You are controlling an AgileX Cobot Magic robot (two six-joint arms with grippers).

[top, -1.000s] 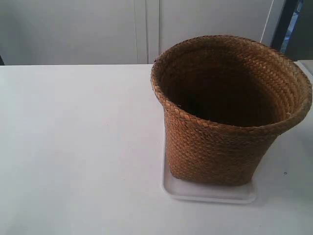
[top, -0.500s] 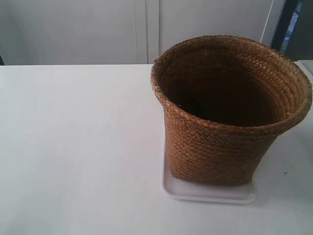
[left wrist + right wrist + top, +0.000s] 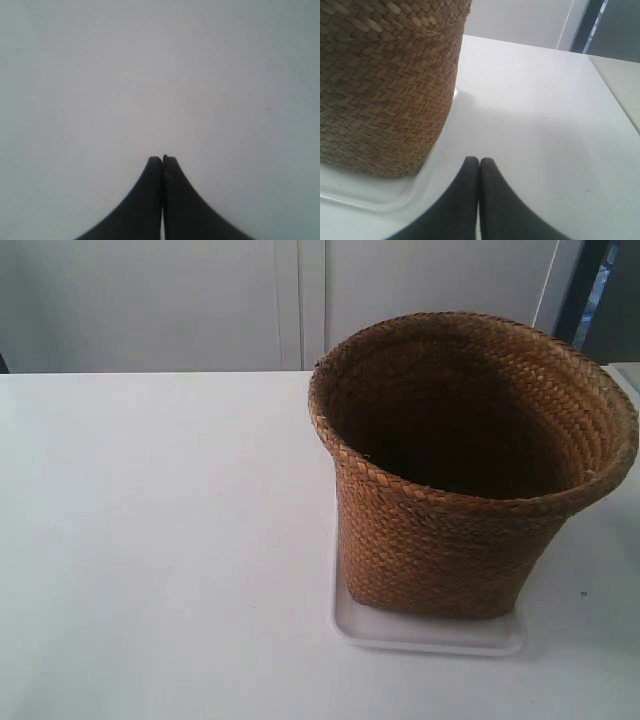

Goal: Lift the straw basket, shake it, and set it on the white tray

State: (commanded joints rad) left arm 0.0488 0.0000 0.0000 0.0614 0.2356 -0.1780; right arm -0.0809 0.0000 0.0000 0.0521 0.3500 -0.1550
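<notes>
The brown braided straw basket (image 3: 445, 540) stands upright on the white tray (image 3: 430, 636) at the right of the exterior view, its dark inside showing. The right wrist view shows the basket's wall (image 3: 385, 85) resting on the tray (image 3: 375, 192). My right gripper (image 3: 479, 161) is shut with nothing in it, beside the tray's corner and apart from the basket. My left gripper (image 3: 162, 159) is shut too, empty, over bare white table. Neither arm shows in the exterior view.
The white table (image 3: 150, 540) spreads wide to the left of the basket. Grey cabinet panels (image 3: 290, 300) stand behind its far edge. A second pale surface (image 3: 620, 85) lies across a gap beyond the table's edge in the right wrist view.
</notes>
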